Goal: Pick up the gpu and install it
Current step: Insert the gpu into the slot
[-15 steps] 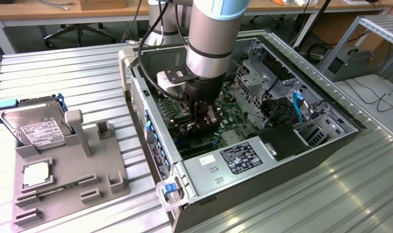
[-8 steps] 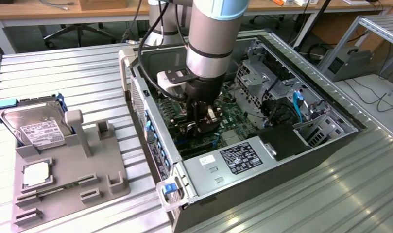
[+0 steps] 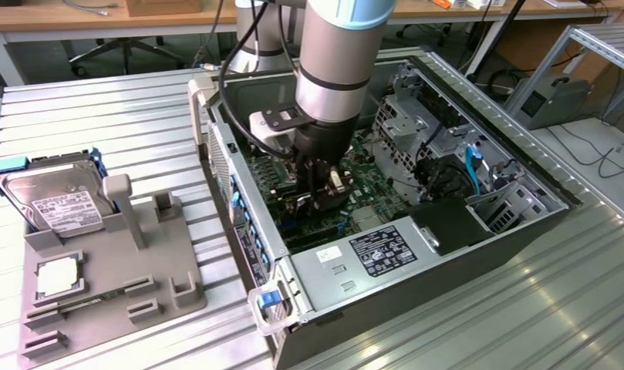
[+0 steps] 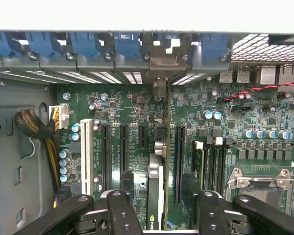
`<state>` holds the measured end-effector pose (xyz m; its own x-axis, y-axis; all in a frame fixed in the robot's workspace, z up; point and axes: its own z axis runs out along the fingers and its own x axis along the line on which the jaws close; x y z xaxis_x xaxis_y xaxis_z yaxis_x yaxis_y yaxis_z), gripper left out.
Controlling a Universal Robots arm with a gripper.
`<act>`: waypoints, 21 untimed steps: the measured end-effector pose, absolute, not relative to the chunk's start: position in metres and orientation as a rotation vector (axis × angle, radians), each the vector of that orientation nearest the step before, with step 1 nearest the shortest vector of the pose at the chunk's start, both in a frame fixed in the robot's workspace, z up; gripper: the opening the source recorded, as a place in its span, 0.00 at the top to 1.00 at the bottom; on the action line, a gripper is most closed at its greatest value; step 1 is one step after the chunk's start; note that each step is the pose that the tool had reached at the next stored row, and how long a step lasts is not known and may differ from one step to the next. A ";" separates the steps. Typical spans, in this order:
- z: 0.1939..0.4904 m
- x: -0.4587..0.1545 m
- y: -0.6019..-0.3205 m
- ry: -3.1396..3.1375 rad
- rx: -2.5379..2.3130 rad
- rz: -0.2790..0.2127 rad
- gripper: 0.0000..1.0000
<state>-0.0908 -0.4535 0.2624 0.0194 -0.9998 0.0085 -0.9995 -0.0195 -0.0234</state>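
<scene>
The gpu (image 4: 156, 188) stands on edge among the black expansion slots of the green motherboard (image 4: 132, 105) inside the computer case. Its silvery bracket (image 4: 159, 88) reaches the case's rear slot openings. In the wrist view my gripper (image 4: 158, 183) straddles the card, and the fingertips (image 4: 127, 180) stand a little off each side of it, open. From the exterior view the gripper (image 3: 327, 193) is sunk low into the middle of the open case (image 3: 558, 193), directly over the card.
Left of the case a grey fixture (image 3: 136, 270) carries a silver hard drive (image 3: 59, 202) and a small square chip (image 3: 56, 276). In the case are the power supply (image 3: 379, 250), a blue cable (image 3: 471, 166), a cable bundle (image 4: 39, 129) and the CPU socket (image 4: 257, 183).
</scene>
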 end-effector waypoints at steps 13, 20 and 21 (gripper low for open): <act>0.295 -0.091 -0.453 2.192 -2.235 -0.035 0.48; 0.308 -0.091 -0.452 2.192 -2.235 -0.035 0.48; 0.309 -0.091 -0.452 2.192 -2.235 -0.035 0.48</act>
